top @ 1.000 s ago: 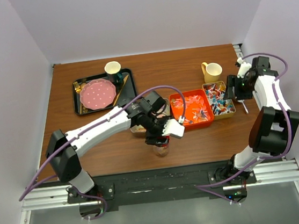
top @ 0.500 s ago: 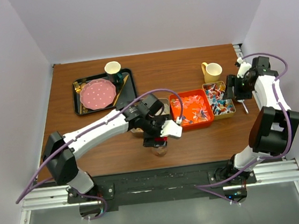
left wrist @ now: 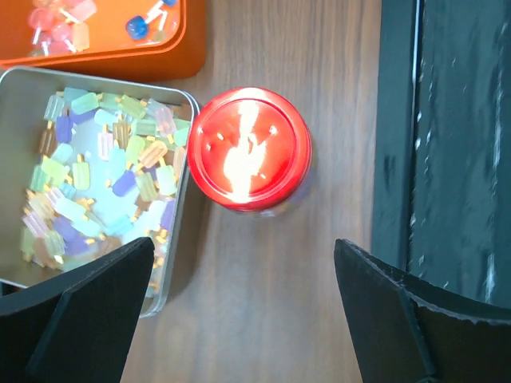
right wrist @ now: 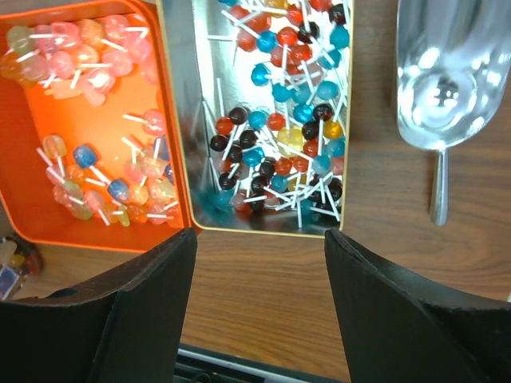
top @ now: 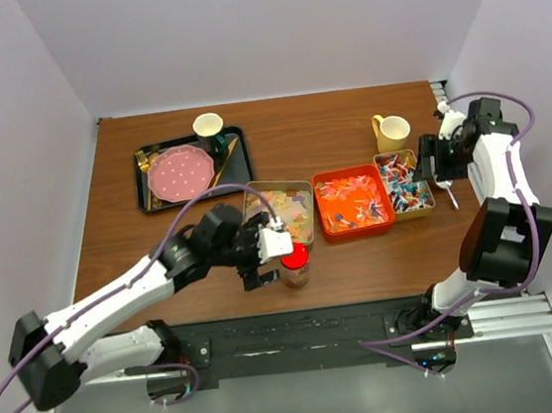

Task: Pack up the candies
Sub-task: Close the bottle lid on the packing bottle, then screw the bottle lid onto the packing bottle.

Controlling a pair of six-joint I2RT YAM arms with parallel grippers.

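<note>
The left gripper (left wrist: 243, 263) stands spread wide and empty, its fingers clear of the red-lidded jar (left wrist: 249, 148) just ahead. A second ago it sat over that jar; it has since drawn back leftward, uncovering the silver tin (top: 275, 183). The candies (left wrist: 104, 183) there are pastel pieces; stick-mounted ones fill the orange tray (right wrist: 112, 104) and gold tin (right wrist: 184, 96), below the right gripper (right wrist: 259, 239), also spread and seemingly empty.
</note>
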